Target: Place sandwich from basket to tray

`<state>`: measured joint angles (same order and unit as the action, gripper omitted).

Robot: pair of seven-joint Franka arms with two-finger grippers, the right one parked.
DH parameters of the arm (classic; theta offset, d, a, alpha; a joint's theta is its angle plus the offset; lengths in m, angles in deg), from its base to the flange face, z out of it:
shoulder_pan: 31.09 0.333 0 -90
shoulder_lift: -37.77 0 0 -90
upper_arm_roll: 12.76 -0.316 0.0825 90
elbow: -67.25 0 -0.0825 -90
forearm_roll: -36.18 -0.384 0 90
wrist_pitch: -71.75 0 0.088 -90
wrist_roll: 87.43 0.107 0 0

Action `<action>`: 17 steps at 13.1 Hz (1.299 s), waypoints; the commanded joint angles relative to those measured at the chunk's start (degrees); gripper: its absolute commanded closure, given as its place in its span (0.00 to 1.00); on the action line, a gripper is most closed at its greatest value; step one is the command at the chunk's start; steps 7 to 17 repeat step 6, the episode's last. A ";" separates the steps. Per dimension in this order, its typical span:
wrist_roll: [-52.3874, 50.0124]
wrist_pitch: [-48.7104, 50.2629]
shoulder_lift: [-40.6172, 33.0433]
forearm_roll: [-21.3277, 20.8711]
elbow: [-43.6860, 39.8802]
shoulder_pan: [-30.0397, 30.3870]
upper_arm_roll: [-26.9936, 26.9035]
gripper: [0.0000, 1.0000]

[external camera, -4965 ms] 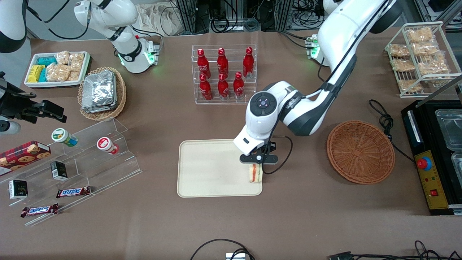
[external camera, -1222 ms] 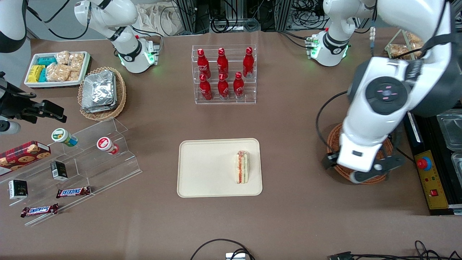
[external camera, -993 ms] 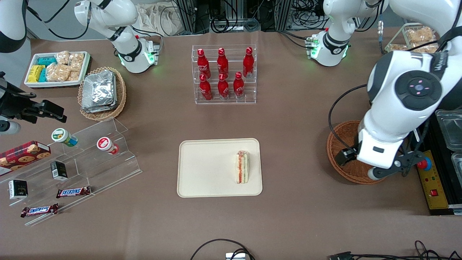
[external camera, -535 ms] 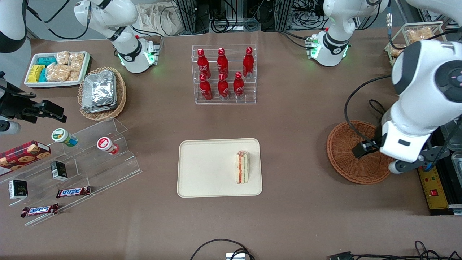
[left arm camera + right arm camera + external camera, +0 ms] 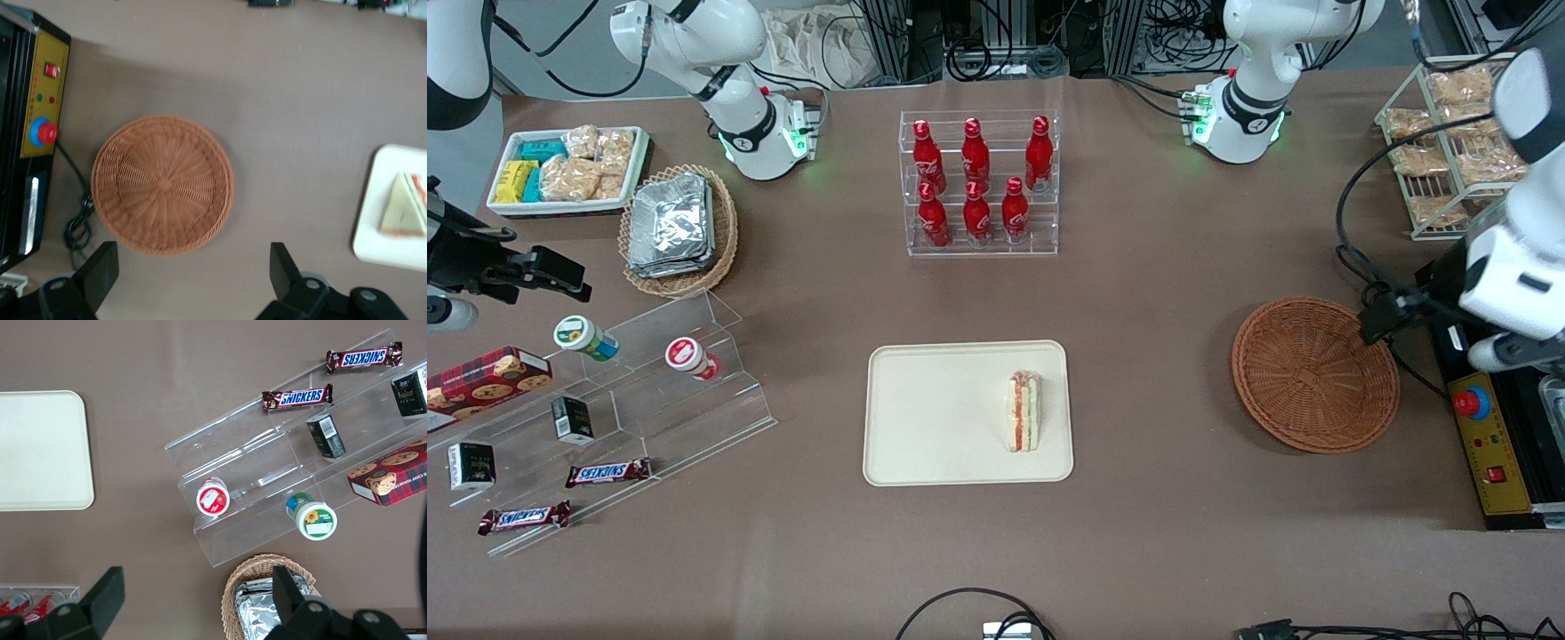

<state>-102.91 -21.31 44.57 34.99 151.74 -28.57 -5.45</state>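
Note:
The sandwich [image 5: 1024, 411] lies on the cream tray [image 5: 934, 418], near the tray edge closest to the working arm's end; nothing touches it. The reddish-brown wicker basket [image 5: 1314, 373] stands empty on the table beside the tray, toward the working arm's end. My left gripper [image 5: 193, 248] hangs high above the table, open wide, with nothing between its fingers. Its hand [image 5: 1513, 283] is over the edge of the black machine, just past the basket. The left wrist view looks down on the basket [image 5: 162, 185], the sandwich [image 5: 403, 213] and a tray corner [image 5: 365, 241].
A black machine with a red button [image 5: 1471, 402] sits beside the basket, with a looped cable [image 5: 1371, 289] next to it. A wire rack of snack packs [image 5: 1458, 142], a bottle rack [image 5: 978, 182], acrylic steps [image 5: 649, 391] and a tan basket of foil packs [image 5: 678, 227] stand around.
Five seconds ago the gripper held the sandwich above the tray. It has let go; the sandwich lies on the tray. The arm swung over the basket toward the machine.

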 commanded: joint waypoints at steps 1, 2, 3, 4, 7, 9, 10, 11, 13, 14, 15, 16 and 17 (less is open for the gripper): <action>5.00 3.58 -6.08 1.80 3.22 0.38 -1.50 0.00; 6.41 4.20 -7.22 1.80 3.40 0.38 -1.50 0.00; 7.03 5.16 -7.93 1.89 3.75 0.38 -1.50 0.00; 7.12 5.34 -8.29 1.89 4.01 0.38 -1.50 0.00; 6.95 5.34 -8.55 1.98 4.54 0.38 -1.42 0.00; 6.95 5.34 -8.55 1.98 4.54 0.38 -1.42 0.00; 6.95 5.34 -8.55 1.98 4.54 0.38 -1.42 0.00; 6.95 5.34 -8.55 1.98 4.54 0.38 -1.42 0.00; 6.95 5.34 -8.55 1.98 4.54 0.38 -1.42 0.00; 6.95 5.34 -8.55 1.98 4.54 0.38 -1.42 0.00; 6.95 5.34 -8.55 1.98 4.54 0.38 -1.42 0.00; 6.95 5.34 -8.55 1.98 4.54 0.38 -1.42 0.00; 6.95 5.34 -8.55 1.98 4.54 0.38 -1.42 0.00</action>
